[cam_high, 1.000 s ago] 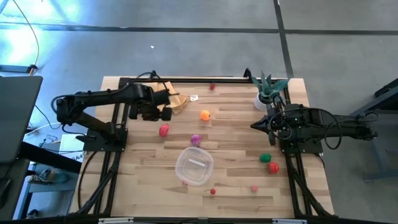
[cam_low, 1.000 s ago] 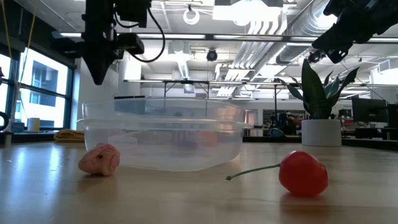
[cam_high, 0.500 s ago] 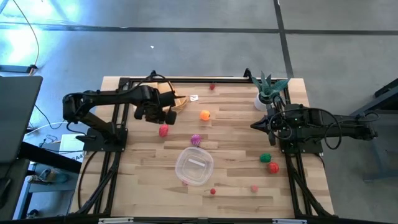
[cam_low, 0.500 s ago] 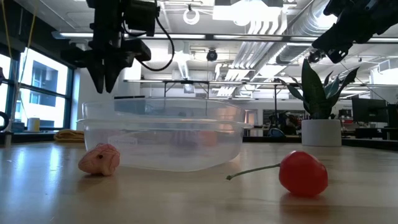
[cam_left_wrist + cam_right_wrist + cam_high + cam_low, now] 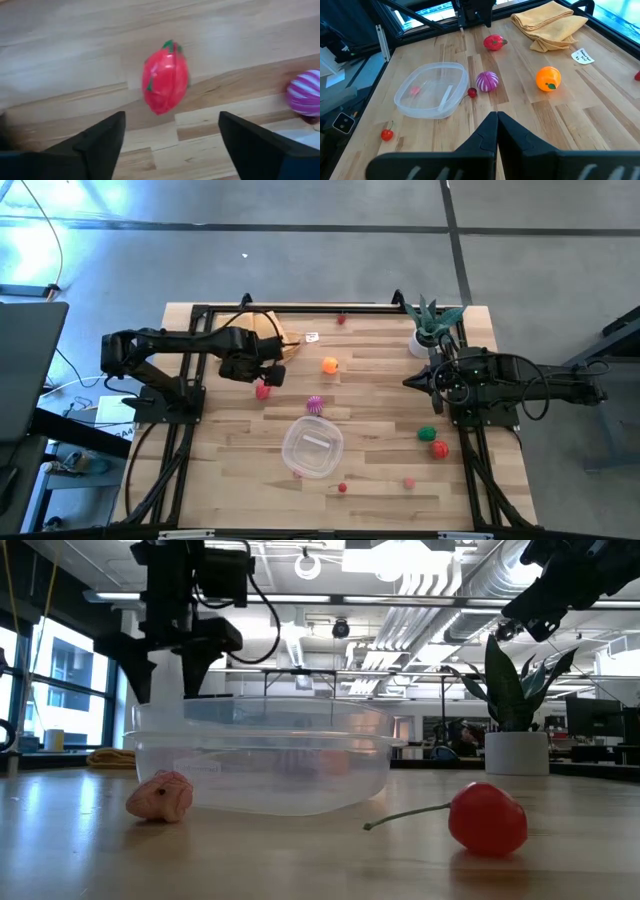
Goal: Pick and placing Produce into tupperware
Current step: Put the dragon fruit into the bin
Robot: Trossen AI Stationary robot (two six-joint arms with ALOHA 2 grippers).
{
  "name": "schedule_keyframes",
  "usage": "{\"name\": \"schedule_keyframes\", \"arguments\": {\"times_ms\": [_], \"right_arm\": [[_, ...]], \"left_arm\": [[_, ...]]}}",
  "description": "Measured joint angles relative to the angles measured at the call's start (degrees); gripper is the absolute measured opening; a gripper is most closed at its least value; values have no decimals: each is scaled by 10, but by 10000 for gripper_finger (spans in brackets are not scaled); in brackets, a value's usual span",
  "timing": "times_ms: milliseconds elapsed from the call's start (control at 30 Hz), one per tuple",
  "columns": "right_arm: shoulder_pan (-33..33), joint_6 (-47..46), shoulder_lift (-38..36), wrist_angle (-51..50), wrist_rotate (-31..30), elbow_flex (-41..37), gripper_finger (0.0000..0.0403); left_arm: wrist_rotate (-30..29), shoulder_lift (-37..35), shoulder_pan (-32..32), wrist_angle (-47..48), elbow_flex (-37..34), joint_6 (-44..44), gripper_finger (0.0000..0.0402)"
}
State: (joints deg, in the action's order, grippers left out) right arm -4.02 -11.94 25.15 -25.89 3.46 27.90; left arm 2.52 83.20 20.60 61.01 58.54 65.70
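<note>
Tupperware [image 5: 313, 446], clear and empty, sits near the tabletop's [image 5: 370, 490] front edge, a pink piece [image 5: 160, 796] touching its front and a stemmed cherry [image 5: 487, 819] just beside; only the low view shows them close. Farther back, the left end effector [image 5: 264, 377] hangs with fingers spread wide over a red strawberry-like toy [image 5: 165, 83]. A striped magenta ball [image 5: 303, 92] is cut off in the left wrist view. A white tag [image 5: 583, 57] near the cloth [image 5: 551, 23] carries unreadable writing. The right end effector [image 5: 408, 381] waits closed at the right edge.
</note>
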Motion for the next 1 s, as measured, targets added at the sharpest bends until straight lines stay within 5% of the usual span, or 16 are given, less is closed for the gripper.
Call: {"name": "schedule_keyframes", "arguments": {"times_ms": [400, 1000], "right_arm": [[0, 0, 0, 0, 0, 0, 0], [0, 0, 0, 0, 0, 0, 0]], "left_arm": [[-6, 29, 0, -61, -41, 19, 396], [-8, 86, 0, -95, -49, 26, 395]]}}
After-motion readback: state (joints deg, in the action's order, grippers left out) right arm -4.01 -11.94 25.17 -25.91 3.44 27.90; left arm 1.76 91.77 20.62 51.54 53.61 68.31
